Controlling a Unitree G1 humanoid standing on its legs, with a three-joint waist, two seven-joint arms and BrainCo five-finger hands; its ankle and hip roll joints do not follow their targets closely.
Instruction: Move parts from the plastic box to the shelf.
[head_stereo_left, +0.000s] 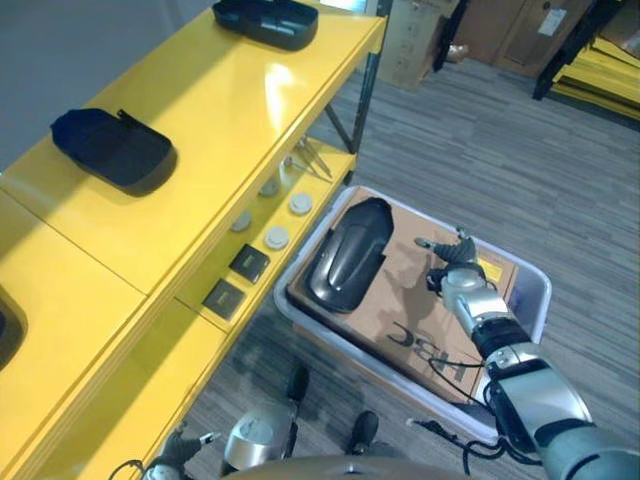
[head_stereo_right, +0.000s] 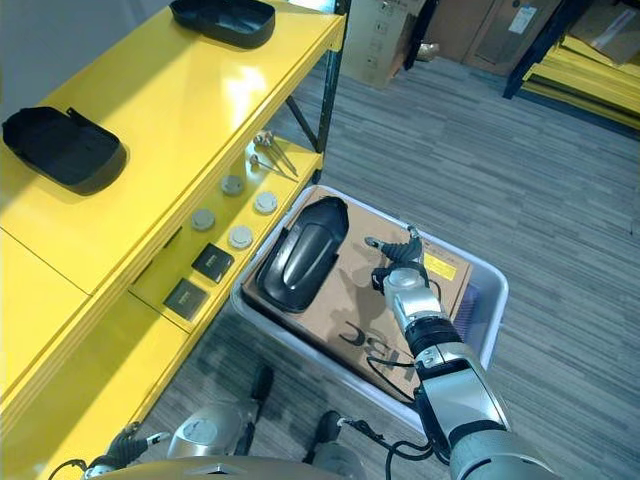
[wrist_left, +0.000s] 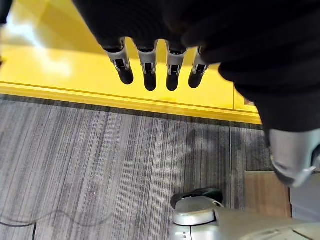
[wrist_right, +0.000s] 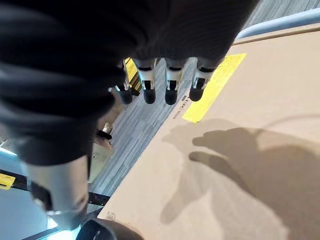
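A pale plastic box (head_stereo_left: 536, 276) stands on the floor beside the yellow shelf (head_stereo_left: 215, 130). Inside it a brown cardboard sheet (head_stereo_left: 400, 300) carries one long glossy black part (head_stereo_left: 345, 255) at its shelf-side end. My right hand (head_stereo_left: 452, 262) hovers open over the cardboard, to the right of that part and apart from it. Its straight fingers (wrist_right: 170, 87) hold nothing, and their shadow falls on the cardboard (wrist_right: 250, 160). My left hand (wrist_left: 150, 72) hangs low by the shelf's base above the carpet, fingers straight and empty. Three black parts (head_stereo_left: 110, 148) (head_stereo_left: 265, 20) lie on the shelf top.
The lower shelf level holds several grey discs (head_stereo_left: 277, 237), two black square pieces (head_stereo_left: 248, 262) and thin metal tools (head_stereo_left: 312, 157). Grey carpet surrounds the box. Cardboard boxes (head_stereo_left: 410, 40) and yellow racks (head_stereo_left: 600, 70) stand far behind.
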